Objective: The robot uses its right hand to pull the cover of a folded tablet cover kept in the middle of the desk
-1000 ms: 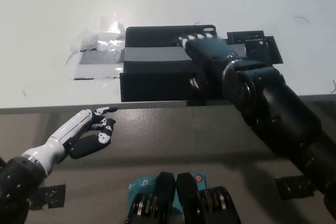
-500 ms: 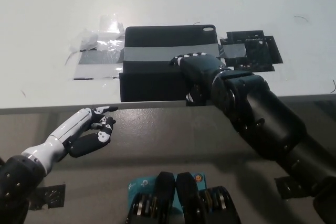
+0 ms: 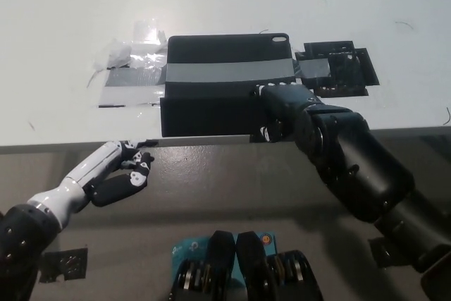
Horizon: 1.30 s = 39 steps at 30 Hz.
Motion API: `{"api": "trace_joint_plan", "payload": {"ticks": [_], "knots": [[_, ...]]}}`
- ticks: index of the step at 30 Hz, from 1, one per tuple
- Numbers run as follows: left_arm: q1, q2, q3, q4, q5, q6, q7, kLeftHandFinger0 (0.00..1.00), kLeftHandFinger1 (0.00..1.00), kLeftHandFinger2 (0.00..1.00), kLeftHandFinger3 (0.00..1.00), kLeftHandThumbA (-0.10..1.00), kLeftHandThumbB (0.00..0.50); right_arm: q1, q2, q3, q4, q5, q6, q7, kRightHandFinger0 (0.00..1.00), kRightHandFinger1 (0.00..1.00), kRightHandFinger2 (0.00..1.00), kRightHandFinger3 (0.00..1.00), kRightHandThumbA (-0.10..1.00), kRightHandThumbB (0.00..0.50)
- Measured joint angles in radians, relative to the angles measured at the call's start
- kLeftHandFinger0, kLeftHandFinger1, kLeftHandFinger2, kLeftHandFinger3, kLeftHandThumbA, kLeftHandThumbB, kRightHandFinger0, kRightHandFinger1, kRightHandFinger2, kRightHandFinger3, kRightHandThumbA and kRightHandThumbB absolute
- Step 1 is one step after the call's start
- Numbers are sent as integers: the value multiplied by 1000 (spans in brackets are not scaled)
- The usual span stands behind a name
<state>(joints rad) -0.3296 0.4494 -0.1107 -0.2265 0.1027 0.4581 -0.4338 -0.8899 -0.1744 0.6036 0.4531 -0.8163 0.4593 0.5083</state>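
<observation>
Desk (image 3: 63, 19): right hand (image 3: 282, 103) hides tablet cover (image 3: 211, 86) corner.

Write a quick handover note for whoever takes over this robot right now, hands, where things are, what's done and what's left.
Right hand: black, on the near right part of the tablet cover; grip cannot be told.
Left hand: white, resting below the desk edge, open, holding nothing.
Tablet cover: dark, flat, mid-desk at the near edge, grey tape across it.
Done: hand has reached the cover.
Left: pull the cover open; it looks folded shut.
</observation>
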Motion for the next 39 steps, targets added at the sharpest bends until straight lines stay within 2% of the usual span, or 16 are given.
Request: {"api": "trace_joint_plan", "payload": {"ticks": [5, 11, 13, 14, 16, 17, 19, 20, 22, 24, 25, 27, 31, 32, 35, 39], "knots": [[-3, 0, -1, 0, 3, 0, -2, 823, 835, 969, 1000, 1000, 129, 1, 1, 2, 4, -4, 2, -1, 1000, 1000, 1000, 1000, 605, 500], [-5, 0, -2, 0, 12, 0, -4, 815, 824, 958, 1000, 1000, 133, 17, 2, 14, -23, -18, 2, 2, 1000, 1000, 988, 995, 627, 500], [-9, 0, -2, 0, 14, 0, -4, 816, 824, 958, 1000, 1000, 137, 30, 2, 14, -48, -22, 3, 6, 1000, 1000, 896, 999, 647, 500], [-12, 0, -2, 1, 15, 0, -4, 816, 825, 959, 1000, 1000, 137, 37, 1, 15, -61, -23, 3, 7, 1000, 938, 839, 976, 645, 500], [-17, 0, -2, 2, 17, 0, -4, 818, 828, 963, 1000, 1000, 129, 46, -5, 19, -81, -28, 4, 7, 1000, 884, 828, 924, 657, 500], [-21, 0, -2, 3, 18, 0, -5, 816, 826, 959, 1000, 1000, 134, 49, -10, 20, -97, -32, 4, 8, 1000, 970, 873, 928, 670, 500], [-25, 0, -2, 3, 20, 0, -6, 824, 832, 966, 1000, 1000, 139, 54, -21, 25, -125, -38, 5, 12, 1000, 1000, 981, 960, 690, 500], [-26, 0, -2, 3, 20, 0, -7, 827, 833, 968, 1000, 1000, 141, 59, -28, 27, -137, -40, 5, 16, 1000, 1000, 985, 961, 691, 500], [-28, 1, -1, 4, 21, 0, -10, 828, 831, 965, 1000, 1000, 143, 86, -51, 27, -198, -42, 7, 37, 1000, 1000, 957, 875, 693, 500], [-30, 1, 0, 6, 21, 0, -15, 828, 831, 964, 1000, 1000, 135, 104, -67, 26, -250, -45, 8, 50, 1000, 1000, 939, 859, 703, 500], [-31, 1, 1, 7, 21, 0, -17, 830, 831, 962, 1000, 1000, 141, 110, -73, 24, -275, -47, 9, 60, 1000, 1000, 978, 855, 722, 500], [-33, 1, 1, 10, 22, 0, -18, 836, 833, 961, 1000, 1000, 145, 128, -88, 18, -341, -50, 10, 93, 1000, 1000, 966, 832, 749, 500], [-33, 1, 1, 20, 22, 0, -18, 818, 820, 949, 1000, 1000, 156, 189, -104, 7, -441, -52, 10, 149, 1000, 914, 863, 780, 795, 500], [-33, 1, 1, 21, 22, 0, -18, 812, 817, 946, 1000, 1000, 158, 207, -104, 0, -453, -53, 10, 160, 1000, 948, 873, 769, 796, 500], [-34, 1, 1, 25, 23, 0, -18, 809, 817, 944, 1000, 1000, 175, 247, -103, -18, -465, -53, 10, 184, 1000, 1000, 915, 843, 800, 500], [-38, 2, 2, 25, 25, 0, -19, 815, 821, 951, 1000, 1000, 147, 279, -104, -55, -485, -51, 10, 207, 1000, 1000, 914, 881, 802, 500]]}}
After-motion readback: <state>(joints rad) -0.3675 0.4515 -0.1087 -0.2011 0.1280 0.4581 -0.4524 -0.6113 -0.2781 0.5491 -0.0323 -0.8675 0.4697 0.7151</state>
